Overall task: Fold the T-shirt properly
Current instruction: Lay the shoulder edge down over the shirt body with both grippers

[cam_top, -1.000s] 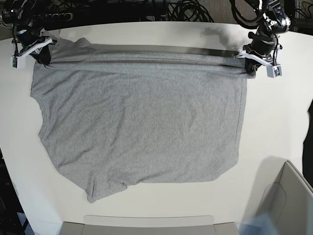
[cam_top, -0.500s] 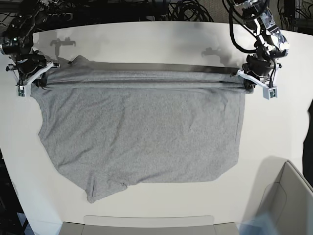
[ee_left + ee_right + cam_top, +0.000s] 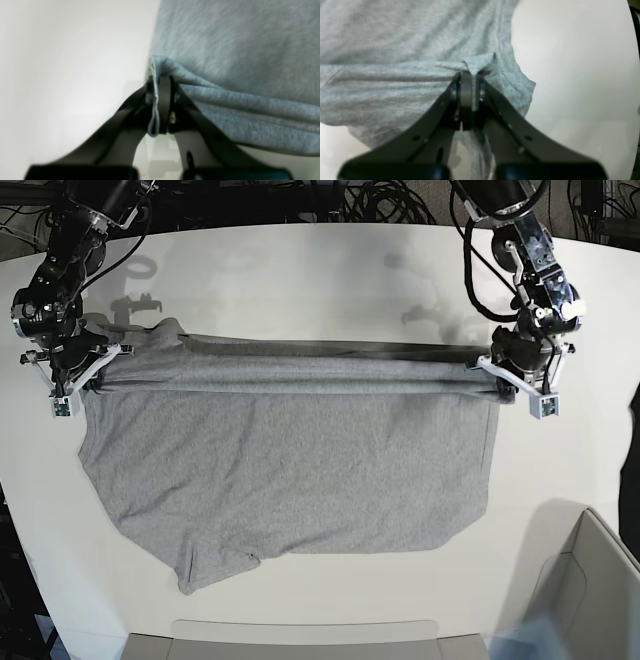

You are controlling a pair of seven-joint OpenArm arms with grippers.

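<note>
White round-edged table, black cables behind, grey bin at corner

T-shirt: heather grey, finely flecked, plain on the visible side, with no print showing. Tabletop: uniform off-white; the 2 sets of fingers are dark grey to black, mounted on white brackets. Cables beyond the far edge: black.

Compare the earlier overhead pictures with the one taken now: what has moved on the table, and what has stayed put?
Both pincers, the left pincer and the right pincer, have carried the far edge of the T-shirt toward the near side of the table, so the folded strip covers more of the shirt. Neither has let go: each stays shut on the cloth. The shirt's near edge and sleeve have not moved.
</note>
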